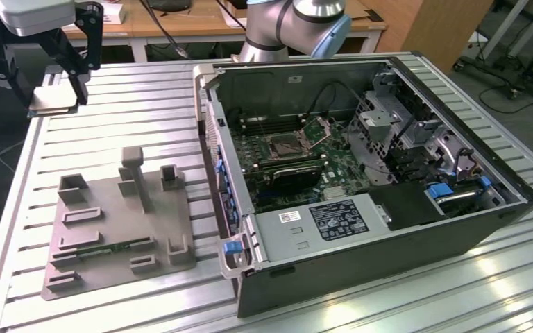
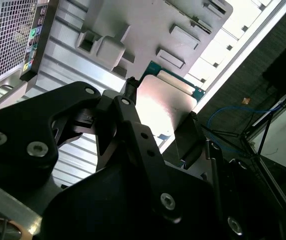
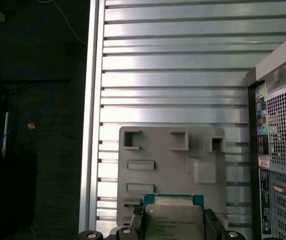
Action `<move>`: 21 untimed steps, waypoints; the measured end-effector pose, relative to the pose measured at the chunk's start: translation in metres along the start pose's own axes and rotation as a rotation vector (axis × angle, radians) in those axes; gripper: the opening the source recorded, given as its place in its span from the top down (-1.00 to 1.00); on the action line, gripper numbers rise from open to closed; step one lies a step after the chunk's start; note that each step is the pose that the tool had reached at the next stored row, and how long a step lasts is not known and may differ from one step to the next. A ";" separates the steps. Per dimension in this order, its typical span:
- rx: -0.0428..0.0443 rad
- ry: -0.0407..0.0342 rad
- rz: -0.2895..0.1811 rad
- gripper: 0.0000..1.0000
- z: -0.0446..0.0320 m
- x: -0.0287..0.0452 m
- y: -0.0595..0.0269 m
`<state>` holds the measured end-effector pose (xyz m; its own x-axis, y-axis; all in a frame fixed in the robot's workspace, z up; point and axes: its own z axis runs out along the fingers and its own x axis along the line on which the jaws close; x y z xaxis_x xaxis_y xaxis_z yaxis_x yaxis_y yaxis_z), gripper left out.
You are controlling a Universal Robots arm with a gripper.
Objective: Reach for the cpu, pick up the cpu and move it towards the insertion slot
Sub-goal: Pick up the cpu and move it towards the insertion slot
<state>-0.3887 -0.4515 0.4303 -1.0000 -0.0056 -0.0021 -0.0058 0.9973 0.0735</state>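
Exterior view: the gripper (image 1: 58,97) hangs above the ribbed table (image 1: 137,90) at the exterior view's far left, closed on the cpu (image 1: 49,107), well apart from the insertion slot (image 1: 285,146) inside the open computer case (image 1: 387,243); second wrist view: black fingers (image 2: 132,107) clamp the chip's opposite edges above a grey fixture (image 2: 132,20); first wrist view: the chip's metal top faces the camera, the fixture beyond it.
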 end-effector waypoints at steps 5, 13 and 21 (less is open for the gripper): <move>-0.0001 -0.0001 0.000 -0.08 0.0004 -0.0028 0.0000; -0.0001 -0.0001 0.000 -0.08 0.0008 -0.0057 -0.0001; -0.0001 -0.0001 0.000 -0.08 0.0014 -0.0075 -0.0001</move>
<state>-0.3812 -0.4515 0.4289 -1.0000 -0.0056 -0.0022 -0.0058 0.9973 0.0736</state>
